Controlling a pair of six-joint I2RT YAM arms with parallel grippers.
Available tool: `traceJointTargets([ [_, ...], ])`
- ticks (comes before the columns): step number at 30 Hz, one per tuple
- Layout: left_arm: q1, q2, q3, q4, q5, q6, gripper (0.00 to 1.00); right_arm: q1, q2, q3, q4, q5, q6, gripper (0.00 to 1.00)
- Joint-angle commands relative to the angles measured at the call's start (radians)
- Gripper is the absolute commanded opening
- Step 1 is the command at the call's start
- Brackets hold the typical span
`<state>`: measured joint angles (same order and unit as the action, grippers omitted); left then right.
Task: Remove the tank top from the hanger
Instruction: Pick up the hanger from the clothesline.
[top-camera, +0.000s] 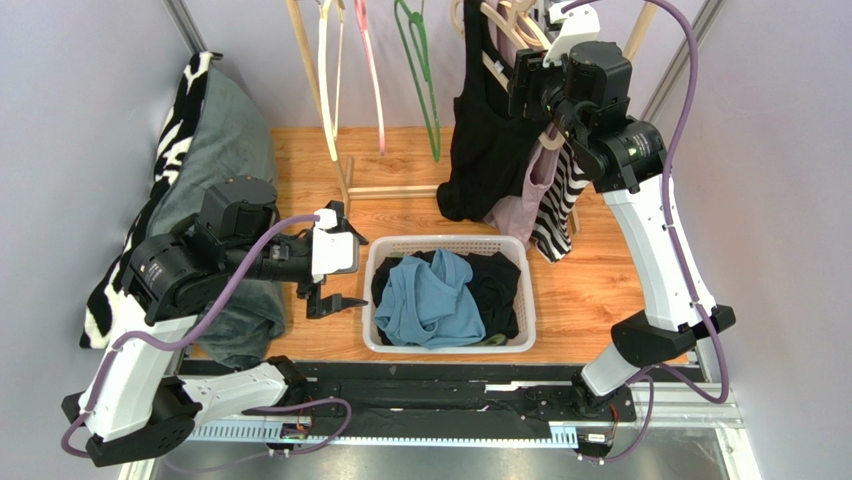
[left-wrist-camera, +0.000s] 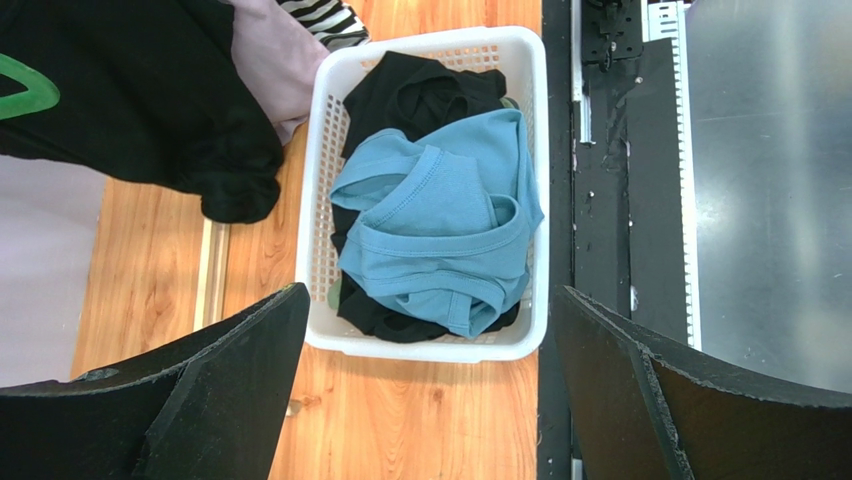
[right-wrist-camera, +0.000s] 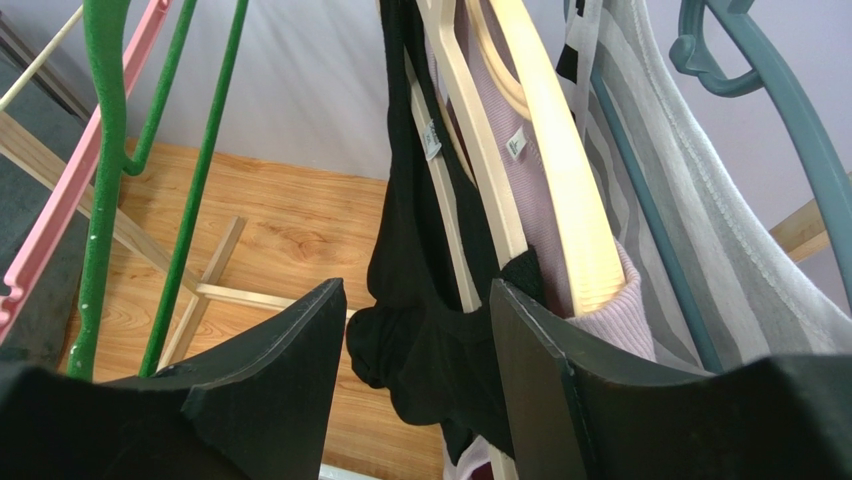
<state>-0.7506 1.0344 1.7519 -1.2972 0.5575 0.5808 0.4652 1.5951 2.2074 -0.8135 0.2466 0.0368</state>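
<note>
A black tank top (top-camera: 480, 150) hangs on a pale wooden hanger (top-camera: 497, 68) at the back rail, first in a row of hung clothes. My right gripper (top-camera: 525, 78) is raised beside it at hanger height. In the right wrist view the gripper (right-wrist-camera: 415, 292) stands open, with the tank top (right-wrist-camera: 420, 300) and its hanger (right-wrist-camera: 455, 130) seen through the gap; its fingers (right-wrist-camera: 290, 360) are not pressed on the cloth. My left gripper (top-camera: 345, 255) is open and holds nothing, raised beside the basket. The left wrist view shows the gripper (left-wrist-camera: 430, 292) and the tank top's hem (left-wrist-camera: 150, 110).
A white basket (top-camera: 445, 243) with a blue garment (top-camera: 430, 300) and black clothes sits mid-table; its rim (left-wrist-camera: 430, 350) is well below my left fingers. A pink top (right-wrist-camera: 560, 200) and a striped top (top-camera: 560, 200) hang behind the tank top. Empty green (top-camera: 425, 70), pink and cream hangers hang left. A zebra-print cushion (top-camera: 200, 130) lies far left.
</note>
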Motion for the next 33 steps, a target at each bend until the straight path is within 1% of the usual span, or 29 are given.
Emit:
traceJointTargets([
  [1, 0.007, -0.005, -0.003, 0.019, 0.039, -0.006, 0.99, -0.022, -0.038, 0.037, 0.033, -0.015, -0.008, 0.61],
  [7, 0.008, -0.002, -0.011, 0.019, 0.048, -0.004, 0.99, -0.049, -0.044, 0.051, 0.028, -0.053, 0.000, 0.62],
  [10, 0.008, 0.003, -0.011, 0.019, 0.054, -0.004, 0.99, -0.072, -0.047, 0.061, 0.027, -0.110, 0.032, 0.62],
  [11, 0.010, 0.003, -0.011, 0.016, 0.056, -0.004, 0.99, -0.080, -0.052, 0.064, 0.028, -0.160, 0.043, 0.62],
  [13, 0.008, 0.006, -0.009, 0.018, 0.059, -0.003, 0.99, -0.108, -0.053, 0.061, 0.040, -0.208, 0.075, 0.63],
  [19, 0.010, 0.007, -0.006, 0.016, 0.059, -0.001, 0.99, -0.146, -0.041, 0.046, 0.042, -0.231, 0.094, 0.63],
  [20, 0.010, 0.007, -0.008, 0.015, 0.059, -0.001, 0.99, -0.149, -0.041, 0.040, 0.040, -0.231, 0.097, 0.63],
  [21, 0.008, 0.006, -0.008, 0.015, 0.061, 0.001, 0.99, -0.149, -0.040, 0.031, 0.042, -0.263, 0.097, 0.63],
  [25, 0.008, 0.007, -0.005, 0.013, 0.061, 0.001, 0.99, -0.154, -0.035, 0.011, 0.036, -0.274, 0.098, 0.62],
  [28, 0.008, 0.009, -0.003, 0.015, 0.064, 0.002, 0.99, -0.152, -0.023, 0.005, 0.013, -0.271, 0.094, 0.59],
  [29, 0.008, 0.010, 0.000, 0.013, 0.062, 0.001, 0.99, -0.152, -0.021, 0.002, 0.007, -0.264, 0.091, 0.56],
  [31, 0.008, 0.010, 0.001, 0.013, 0.065, 0.002, 0.99, -0.148, -0.021, -0.015, -0.009, -0.256, 0.069, 0.54],
  [32, 0.010, 0.012, 0.001, 0.013, 0.068, 0.001, 0.99, -0.139, -0.027, -0.023, -0.012, -0.248, 0.060, 0.51],
  [33, 0.010, 0.012, 0.004, 0.012, 0.068, -0.001, 0.99, -0.131, -0.032, -0.031, -0.010, -0.207, 0.049, 0.50],
])
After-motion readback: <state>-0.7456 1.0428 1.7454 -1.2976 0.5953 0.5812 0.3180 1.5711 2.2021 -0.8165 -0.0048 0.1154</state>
